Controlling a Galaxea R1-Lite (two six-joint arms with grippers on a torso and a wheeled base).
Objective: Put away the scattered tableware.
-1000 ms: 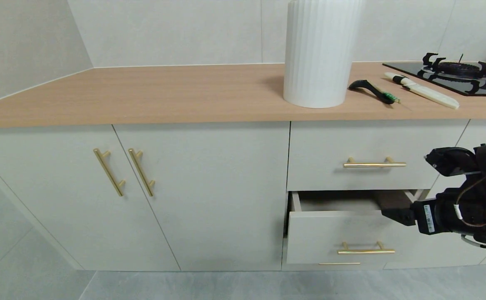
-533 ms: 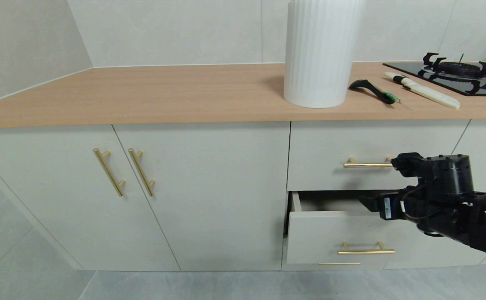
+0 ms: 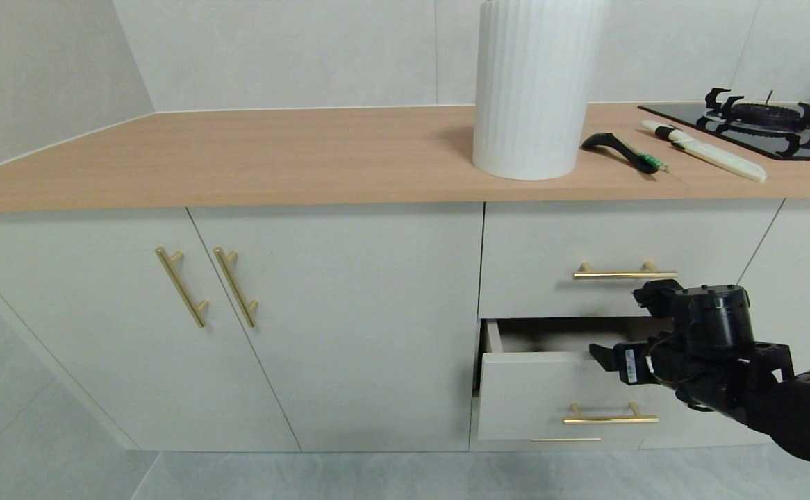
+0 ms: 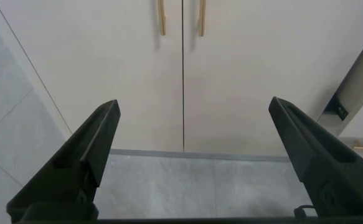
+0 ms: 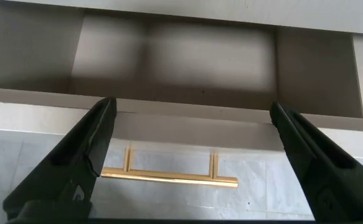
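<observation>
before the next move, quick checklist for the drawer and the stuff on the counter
1. Drawer open: ok, partly pulled out.
2. Right hand open: ok, nothing in it, at the drawer's gap.
3. Room in drawer: cannot tell, the inside is dim and only part of it shows.
4. Knife and peeler put away: not ok, both lie on the counter.
5. Left hand free: ok, open, facing the cupboard doors.
</observation>
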